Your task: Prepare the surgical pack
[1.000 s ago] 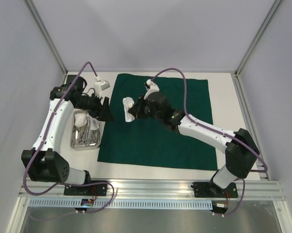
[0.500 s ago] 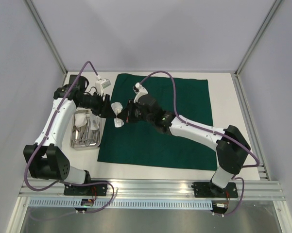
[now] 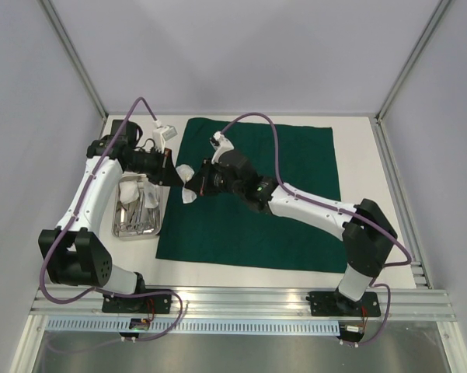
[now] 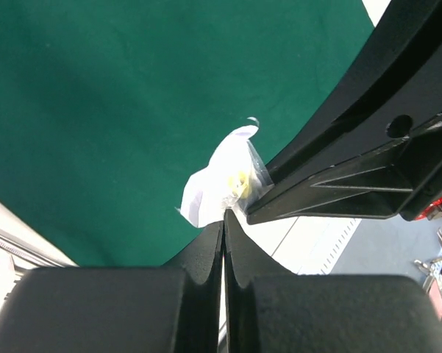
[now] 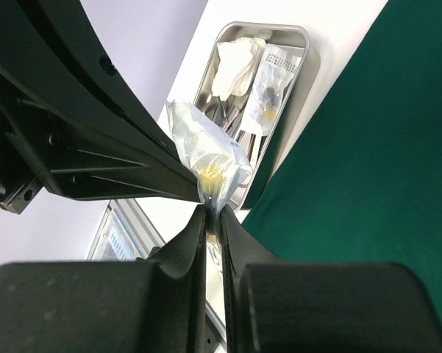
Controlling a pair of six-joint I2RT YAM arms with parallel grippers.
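Left of centre in the overhead view, my right gripper [image 3: 196,186] and left gripper [image 3: 179,177] both pinch one sealed packet [image 3: 188,196] above the drape's [image 3: 295,210] edge, presumably handing it across.

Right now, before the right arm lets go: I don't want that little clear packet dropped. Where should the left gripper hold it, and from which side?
The flat film edge beside the yellow lump, from the tray side, opposite the right gripper. The packet is a thin, floppy sheet held in the air, so an edge pinch suits it; the left gripper looks shut there.
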